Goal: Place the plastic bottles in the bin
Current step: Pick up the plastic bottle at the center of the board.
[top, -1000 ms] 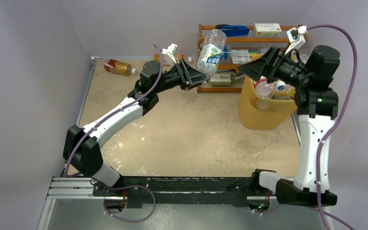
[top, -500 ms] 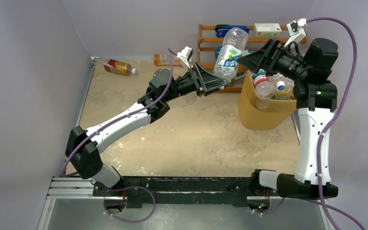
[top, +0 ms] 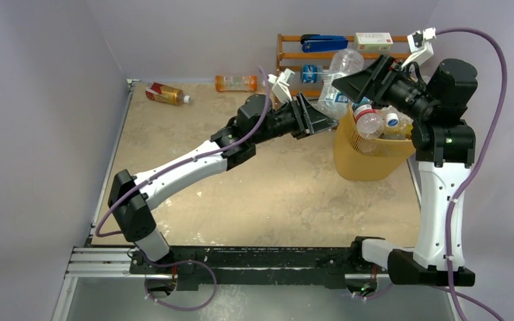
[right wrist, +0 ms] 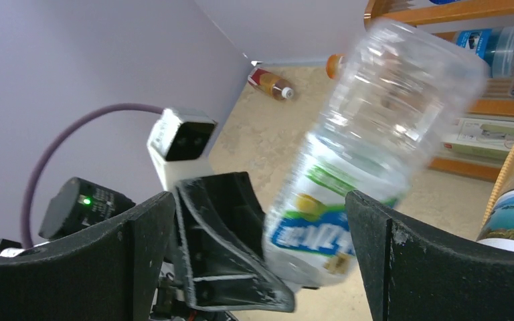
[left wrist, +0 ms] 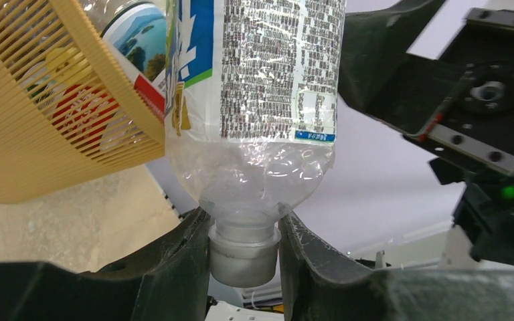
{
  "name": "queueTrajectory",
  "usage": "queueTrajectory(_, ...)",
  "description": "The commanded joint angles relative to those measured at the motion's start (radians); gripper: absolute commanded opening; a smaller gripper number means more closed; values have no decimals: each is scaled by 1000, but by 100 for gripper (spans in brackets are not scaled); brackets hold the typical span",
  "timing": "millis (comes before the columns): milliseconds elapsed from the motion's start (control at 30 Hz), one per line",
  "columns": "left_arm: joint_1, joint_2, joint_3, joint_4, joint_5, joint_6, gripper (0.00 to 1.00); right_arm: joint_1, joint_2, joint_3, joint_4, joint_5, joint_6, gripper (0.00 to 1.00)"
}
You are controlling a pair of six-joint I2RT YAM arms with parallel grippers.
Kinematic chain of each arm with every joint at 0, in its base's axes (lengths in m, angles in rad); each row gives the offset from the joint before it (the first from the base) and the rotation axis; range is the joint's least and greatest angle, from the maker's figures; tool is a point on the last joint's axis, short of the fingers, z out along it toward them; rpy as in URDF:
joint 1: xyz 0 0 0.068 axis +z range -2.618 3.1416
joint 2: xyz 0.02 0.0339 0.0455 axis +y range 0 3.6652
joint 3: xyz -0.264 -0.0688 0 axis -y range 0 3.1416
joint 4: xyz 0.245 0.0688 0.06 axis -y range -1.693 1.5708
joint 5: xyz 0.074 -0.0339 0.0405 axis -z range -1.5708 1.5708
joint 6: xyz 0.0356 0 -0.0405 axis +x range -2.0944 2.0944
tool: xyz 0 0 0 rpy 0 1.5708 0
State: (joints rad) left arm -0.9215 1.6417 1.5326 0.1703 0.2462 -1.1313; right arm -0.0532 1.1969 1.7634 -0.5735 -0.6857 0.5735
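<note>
The left claw (left wrist: 244, 235) is pinching a clear bottle (left wrist: 261, 100) by its cap at the bin (top: 365, 157) rim. Little room there, with the spread right claw (right wrist: 260, 214) partly hiding the bottle from above.

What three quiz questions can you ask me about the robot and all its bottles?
1. True or false: the left hand holds the clear bottle by its cap.
2. Pick one: the bin is A) blue, B) yellow-orange, C) green.
3. Fill the gap: ___ bottles lie flat on the table near the far wall.

Key
1. True.
2. B.
3. Two: the amber bottle and the orange bottle.
</note>
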Motion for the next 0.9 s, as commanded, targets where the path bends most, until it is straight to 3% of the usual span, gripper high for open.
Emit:
queueTrajectory(0, -21, 39, 68, 0, -29, 62, 25, 12, -8, 49, -22, 68, 11, 100)
queueTrajectory(200, -30, 55, 98, 12, -24, 80, 26, 19, 41, 138, -237, 257, -89, 100)
queueTrajectory(433, -30, 43, 116, -37, -67, 142, 26, 19, 42, 203, -324, 346, -105, 100)
queueTrajectory(867, -31, 86, 188, 31, 28, 112, 26, 19, 118, 182, -237, 328, -91, 100)
